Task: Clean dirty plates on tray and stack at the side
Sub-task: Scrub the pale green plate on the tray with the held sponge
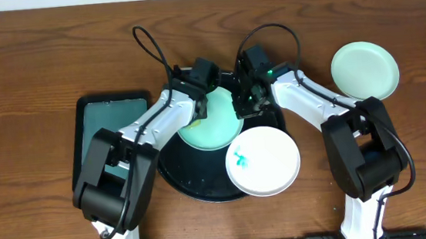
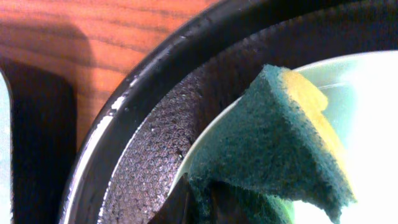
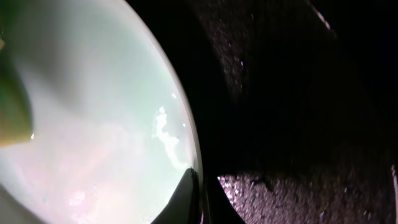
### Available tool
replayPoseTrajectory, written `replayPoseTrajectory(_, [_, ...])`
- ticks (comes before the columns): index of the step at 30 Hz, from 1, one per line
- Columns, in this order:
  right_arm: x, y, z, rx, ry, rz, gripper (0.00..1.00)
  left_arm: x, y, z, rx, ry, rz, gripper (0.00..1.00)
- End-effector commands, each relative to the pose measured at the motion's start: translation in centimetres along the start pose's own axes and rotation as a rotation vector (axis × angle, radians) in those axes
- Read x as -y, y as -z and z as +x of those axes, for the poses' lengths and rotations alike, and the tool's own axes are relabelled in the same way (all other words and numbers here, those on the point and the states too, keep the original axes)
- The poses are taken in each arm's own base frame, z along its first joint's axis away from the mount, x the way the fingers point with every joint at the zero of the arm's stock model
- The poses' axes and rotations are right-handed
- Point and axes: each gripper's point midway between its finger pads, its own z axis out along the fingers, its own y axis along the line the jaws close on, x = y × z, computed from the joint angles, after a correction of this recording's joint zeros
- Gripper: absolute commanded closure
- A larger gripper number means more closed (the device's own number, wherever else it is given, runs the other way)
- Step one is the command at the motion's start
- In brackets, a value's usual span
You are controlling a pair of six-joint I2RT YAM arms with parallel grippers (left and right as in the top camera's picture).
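Observation:
A mint-green plate [image 1: 212, 129] lies on the large round black tray [image 1: 179, 173]. My left gripper [image 1: 199, 109] is shut on a green and yellow sponge [image 2: 280, 149] that rests on this plate's left edge [image 2: 373, 87]. My right gripper [image 1: 244, 105] is shut on the same plate's right rim [image 3: 193, 155], one finger inside and one outside. A white plate [image 1: 266, 157] with a teal smear [image 1: 240, 160] overlaps the tray's front right. A second mint-green plate [image 1: 364, 70] lies on the table at the far right.
A rectangular black tray [image 1: 91, 138] with a green pad lies left of the round tray. Wooden table [image 1: 23, 74] surrounds everything. Both arms reach over the round tray's back half.

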Motion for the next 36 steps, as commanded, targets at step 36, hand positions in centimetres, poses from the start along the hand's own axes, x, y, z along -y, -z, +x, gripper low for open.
replayPoseTrajectory(36, [1.4,-0.5,1.6,-0.055,-0.017,0.052,0.99,13.1,5.7,7.2,-0.433,-0.086,1.029,0.93])
